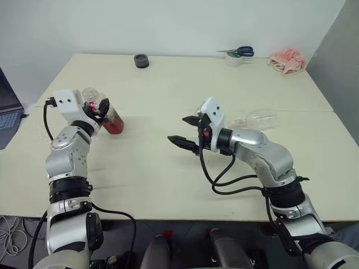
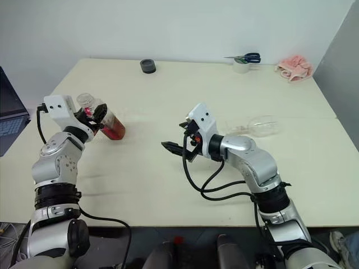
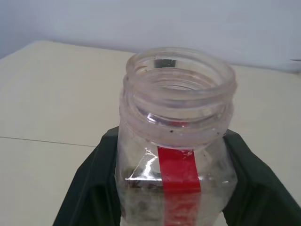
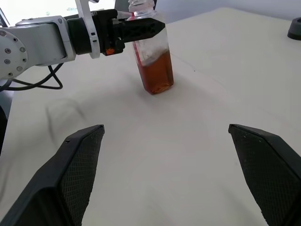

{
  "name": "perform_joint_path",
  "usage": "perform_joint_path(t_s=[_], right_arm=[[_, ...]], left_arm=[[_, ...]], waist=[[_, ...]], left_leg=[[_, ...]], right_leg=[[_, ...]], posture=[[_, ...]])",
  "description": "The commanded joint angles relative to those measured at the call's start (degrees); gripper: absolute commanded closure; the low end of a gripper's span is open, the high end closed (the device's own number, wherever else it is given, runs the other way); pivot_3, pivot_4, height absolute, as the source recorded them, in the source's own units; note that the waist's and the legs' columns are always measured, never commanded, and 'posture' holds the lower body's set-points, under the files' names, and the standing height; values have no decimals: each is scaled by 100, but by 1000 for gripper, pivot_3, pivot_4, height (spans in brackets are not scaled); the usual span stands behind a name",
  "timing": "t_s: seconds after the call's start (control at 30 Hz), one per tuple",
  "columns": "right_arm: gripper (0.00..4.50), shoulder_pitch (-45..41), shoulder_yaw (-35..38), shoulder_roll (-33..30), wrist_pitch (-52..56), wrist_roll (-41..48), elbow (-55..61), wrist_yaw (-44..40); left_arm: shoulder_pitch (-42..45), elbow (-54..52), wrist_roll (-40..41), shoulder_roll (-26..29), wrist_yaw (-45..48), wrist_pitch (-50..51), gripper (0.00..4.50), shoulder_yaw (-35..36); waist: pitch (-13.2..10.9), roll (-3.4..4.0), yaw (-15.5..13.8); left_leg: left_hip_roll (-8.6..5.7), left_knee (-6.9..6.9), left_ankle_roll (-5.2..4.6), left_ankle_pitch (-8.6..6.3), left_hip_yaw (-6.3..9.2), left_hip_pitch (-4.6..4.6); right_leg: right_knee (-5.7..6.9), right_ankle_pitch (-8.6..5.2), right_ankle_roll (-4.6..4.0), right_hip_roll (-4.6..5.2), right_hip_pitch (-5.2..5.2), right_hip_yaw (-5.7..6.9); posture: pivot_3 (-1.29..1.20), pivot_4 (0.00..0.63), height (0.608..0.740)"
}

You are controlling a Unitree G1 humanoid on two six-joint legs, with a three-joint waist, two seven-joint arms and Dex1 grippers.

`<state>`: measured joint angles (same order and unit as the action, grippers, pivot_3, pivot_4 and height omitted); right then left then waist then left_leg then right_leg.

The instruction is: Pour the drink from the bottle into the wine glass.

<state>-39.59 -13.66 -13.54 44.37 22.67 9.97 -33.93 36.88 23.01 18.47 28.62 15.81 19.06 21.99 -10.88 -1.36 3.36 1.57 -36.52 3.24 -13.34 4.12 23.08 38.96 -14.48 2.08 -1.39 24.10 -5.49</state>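
The bottle (image 1: 110, 119) stands upright at the table's left, its wide mouth (image 3: 181, 75) uncovered and a red strip down its side. The reddish-brown drink (image 4: 160, 73) fills its lower part. My left gripper (image 1: 102, 109) reaches in level and is opening around the bottle's upper body, one black finger (image 3: 94, 188) on each side. The wine glass (image 1: 261, 118) lies on its side at the right, behind my right forearm. My right gripper (image 1: 179, 130) hovers over the table's middle, open and empty, pointing toward the bottle.
A small black round object (image 1: 141, 60) sits at the far edge. Blue-handled scissors (image 1: 240, 52) rest on a white roll at the back right, beside a pink cloth (image 1: 289, 61). A laptop (image 1: 8, 115) is off the table's left edge.
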Motion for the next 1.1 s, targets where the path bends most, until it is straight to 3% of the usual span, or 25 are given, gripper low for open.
perform_joint_path(t_s=[0.03,0.13,0.43,1.1], right_arm=[[0,-148,92,19,-23,39,111,-53],[0,-164,107,1,-46,27,61,-69],[0,-205,201,-133,-87,16,-68,-167],[0,-309,525,-385,-426,-248,-624,-162]], left_arm=[[75,27,-39,92,-109,-8,802,51],[59,5,-51,140,-118,28,55,56],[-475,-703,30,332,102,320,55,63],[-1829,-2222,371,89,21,878,55,194]], waist=[[0,0,5],[0,0,2],[0,0,11],[0,-1,6]], left_leg=[[1,0,0,0,0,1],[1,1,0,0,1,2],[1,2,0,0,-1,1],[1,4,0,0,-4,1]], right_leg=[[0,0,0,-1,1,1],[0,0,-1,-1,1,2],[-1,0,-1,0,2,0],[-3,-1,2,1,1,-2]], posture=[[0,150,740],[0,150,740],[0,150,740],[0,150,740]])
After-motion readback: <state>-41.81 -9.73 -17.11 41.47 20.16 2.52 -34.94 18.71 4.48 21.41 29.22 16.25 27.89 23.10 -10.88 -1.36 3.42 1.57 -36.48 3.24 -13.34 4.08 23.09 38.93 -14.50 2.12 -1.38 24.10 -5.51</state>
